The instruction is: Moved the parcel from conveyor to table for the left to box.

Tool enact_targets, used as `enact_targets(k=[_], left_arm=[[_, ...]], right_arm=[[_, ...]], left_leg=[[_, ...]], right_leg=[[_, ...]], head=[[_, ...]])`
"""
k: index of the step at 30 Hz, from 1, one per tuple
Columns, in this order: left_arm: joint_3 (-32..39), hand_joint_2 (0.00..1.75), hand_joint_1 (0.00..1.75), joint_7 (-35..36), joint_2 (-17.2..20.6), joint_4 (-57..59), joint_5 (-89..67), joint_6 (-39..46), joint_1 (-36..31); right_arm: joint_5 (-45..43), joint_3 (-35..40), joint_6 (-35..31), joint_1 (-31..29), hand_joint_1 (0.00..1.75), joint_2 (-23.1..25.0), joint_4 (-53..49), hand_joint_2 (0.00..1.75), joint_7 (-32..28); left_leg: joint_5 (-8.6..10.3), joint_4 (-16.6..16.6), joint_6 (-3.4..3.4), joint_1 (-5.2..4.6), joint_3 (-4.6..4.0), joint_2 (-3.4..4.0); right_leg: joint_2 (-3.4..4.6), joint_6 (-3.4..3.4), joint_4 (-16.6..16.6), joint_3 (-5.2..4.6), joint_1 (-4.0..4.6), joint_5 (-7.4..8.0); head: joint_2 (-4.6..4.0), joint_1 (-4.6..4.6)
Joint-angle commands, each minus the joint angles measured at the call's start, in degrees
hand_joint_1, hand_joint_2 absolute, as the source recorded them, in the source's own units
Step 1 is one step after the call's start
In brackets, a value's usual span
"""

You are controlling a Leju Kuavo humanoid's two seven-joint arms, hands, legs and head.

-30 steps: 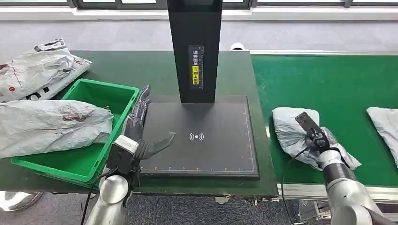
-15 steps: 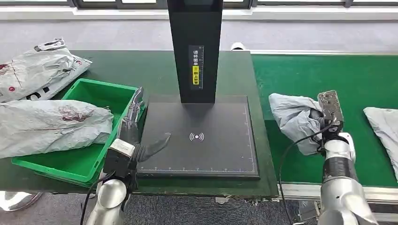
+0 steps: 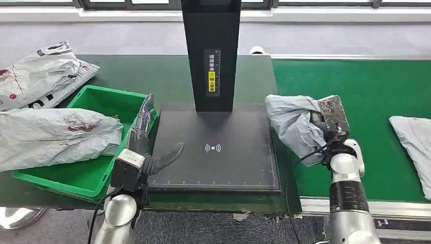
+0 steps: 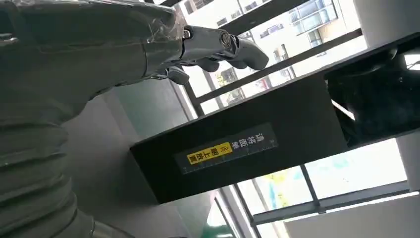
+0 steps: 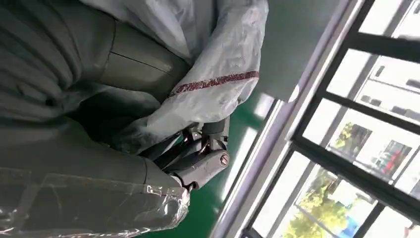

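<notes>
A dark green surface (image 3: 122, 73) is seen carrying a black scanning pad (image 3: 216, 147) with its upright black column (image 3: 211, 53), a green bin (image 3: 96, 142) to the left, and a grey parcel bag (image 3: 43, 73) at the far left. Another grey bag (image 3: 56, 137) is laid across the bin. To the right, a green conveyor belt (image 3: 356, 86) is seen with a grey bag (image 3: 414, 137) lying at its right edge.

Silver arms; grey ribbed wrist covers; dark fingers (image 3: 146, 114); black cables.

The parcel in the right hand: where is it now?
In the head view, the grey parcel hangs in the right hand, over the green conveyor's left edge, beside the black scan pad.
</notes>
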Motion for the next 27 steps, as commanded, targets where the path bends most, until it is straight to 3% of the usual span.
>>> enact_targets(k=[1,9,16,23,24,25,27], left_arm=[[-0.1,1.75,0.0,0.2,0.7,4.0,0.4,-0.6,-2.4],[-1.5,1.75,0.0,-0.2,1.4,4.3,1.3,-0.2,-2.2],[-2.5,1.75,0.0,-0.2,2.3,3.3,2.4,0.8,-1.0],[-3.8,1.75,0.0,0.1,3.0,4.4,3.5,1.2,-2.0],[-4.3,1.75,0.0,0.1,3.2,5.1,3.9,1.3,-2.6],[-4.7,1.75,0.0,0.1,3.3,5.8,4.2,1.5,-3.2],[-5.0,1.75,0.0,0.3,3.2,7.0,4.5,1.7,-4.6]], right_arm=[[-0.3,14.4,-1.0,-5.2,1.75,3.0,7.8,1.75,0.4],[-3.3,20.3,-1.6,-5.2,1.75,3.1,11.2,1.75,0.2],[-7.8,26.1,-1.4,-10.6,1.75,7.9,25.2,1.75,-0.9],[-11.7,28.1,-1.4,-11.5,1.75,10.1,29.4,1.75,-1.3],[-13.1,28.3,-1.5,-11.5,0.79,10.8,30.4,1.75,-1.5],[-13.9,28.5,-1.4,-11.4,0.0,11.2,31.0,1.75,-1.6],[-15.9,28.8,0.1,-11.6,0.0,11.9,32.5,1.75,-1.6]], left_leg=[[-0.04,0.0,-0.03,0.0,0.1,0.26],[-0.03,-0.1,-0.02,0.07,0.22,0.15],[-0.05,-0.1,-0.05,0.07,0.23,0.41],[0.01,-0.1,-0.08,0.09,0.22,0.25],[0.01,-0.1,-0.08,0.11,0.11,0.19],[0.02,-0.1,-0.09,0.1,0.21,0.19],[0.04,-0.1,-0.1,0.14,0.2,0.13]], right_leg=[[0.24,-0.05,0.0,0.01,0.0,0.03],[0.12,-0.06,-0.1,0.17,0.08,0.02],[0.39,-0.08,-0.1,0.11,0.07,0.07],[0.23,-0.07,-0.1,0.14,0.1,0.05],[0.18,-0.05,-0.1,0.04,0.11,0.03],[0.17,-0.07,-0.1,0.13,0.1,0.02],[0.11,-0.08,-0.1,0.14,0.14,0.02]], head=[[0.0,0.0],[0.0,0.0],[0.0,0.0],[0.0,0.0],[0.0,0.0],[0.0,0.0],[0.0,0.0]])
